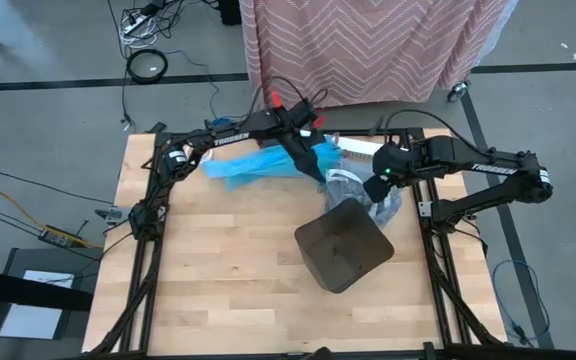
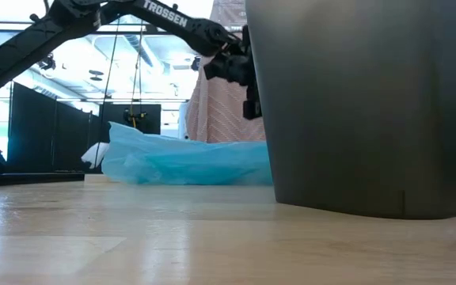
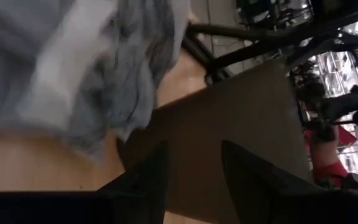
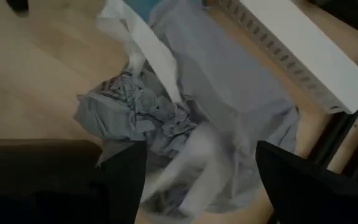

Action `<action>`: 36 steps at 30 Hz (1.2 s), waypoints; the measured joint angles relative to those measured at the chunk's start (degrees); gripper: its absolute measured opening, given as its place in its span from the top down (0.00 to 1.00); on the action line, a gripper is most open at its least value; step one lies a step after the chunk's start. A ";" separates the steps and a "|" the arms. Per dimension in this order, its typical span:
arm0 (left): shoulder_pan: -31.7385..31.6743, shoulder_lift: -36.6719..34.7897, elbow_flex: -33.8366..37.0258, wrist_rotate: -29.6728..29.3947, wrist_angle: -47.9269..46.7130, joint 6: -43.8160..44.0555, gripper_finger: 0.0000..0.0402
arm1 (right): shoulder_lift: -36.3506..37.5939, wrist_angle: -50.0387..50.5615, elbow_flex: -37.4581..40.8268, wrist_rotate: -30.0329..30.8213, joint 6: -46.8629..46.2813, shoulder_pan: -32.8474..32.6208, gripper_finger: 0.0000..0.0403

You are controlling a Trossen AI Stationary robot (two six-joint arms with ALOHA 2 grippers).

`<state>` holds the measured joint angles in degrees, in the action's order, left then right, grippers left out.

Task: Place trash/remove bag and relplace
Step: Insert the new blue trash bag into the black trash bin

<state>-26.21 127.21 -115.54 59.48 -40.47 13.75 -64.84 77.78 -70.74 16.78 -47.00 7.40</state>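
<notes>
While the dark grey square plastic bin [image 1: 344, 243] stands mouth-up on the wooden table [image 1: 218, 270], the thin grey translucent plastic liner bag [image 1: 353, 192] lies crumpled on the boards just behind the bin, touching its far edge. A bright blue plastic bag [image 1: 253, 165] lies behind and to the left of the bin, and a white slotted box [image 1: 360, 148] rests beyond the liner, well behind the bin. The left gripper [image 1: 320, 170] hangs just behind the bin, over the liner's near-left edge, fingers [image 3: 145, 180] parted and empty. The right gripper [image 1: 376, 188] hovers over the liner at the bin's far right corner, its fingers [image 4: 126, 171] spread wide, grasping nothing. Judged by its wrinkles, the liner is very light, limp and slippery; it would likely bunch and sag when lifted, so a pinch on a gathered fold or the white hem strip [image 4: 145, 46] seems surest. White lettering "TROSSEN" reads along the left arm [image 1: 233, 138] and on the right arm [image 1: 493, 170].
</notes>
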 joint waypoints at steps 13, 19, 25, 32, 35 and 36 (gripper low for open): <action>-4.98 -0.28 -13.29 -0.75 -7.62 -4.51 0.62 | -0.01 4.77 0.00 5.44 4.01 0.00 0.29; -12.20 -0.39 -16.79 -4.36 -8.81 -10.32 0.62 | -0.02 4.59 0.00 9.59 5.03 0.36 0.29; -14.81 -0.19 -15.49 -15.52 -13.57 -18.65 0.62 | -0.02 4.61 0.00 9.66 5.30 1.48 0.30; -15.09 -0.19 -15.42 -10.89 -25.43 -35.86 0.62 | -0.02 4.38 0.00 12.07 4.64 1.84 0.30; -14.40 -0.04 -15.38 -15.57 -24.57 -39.33 0.62 | -0.02 4.39 0.00 13.20 4.61 1.88 0.30; -14.04 0.06 -15.38 -17.19 -22.64 -39.35 0.62 | -0.02 4.37 0.00 13.60 4.59 1.88 0.31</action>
<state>-40.25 127.27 -130.91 42.28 -63.11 -25.60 -64.86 82.15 -70.74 30.38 -42.42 9.28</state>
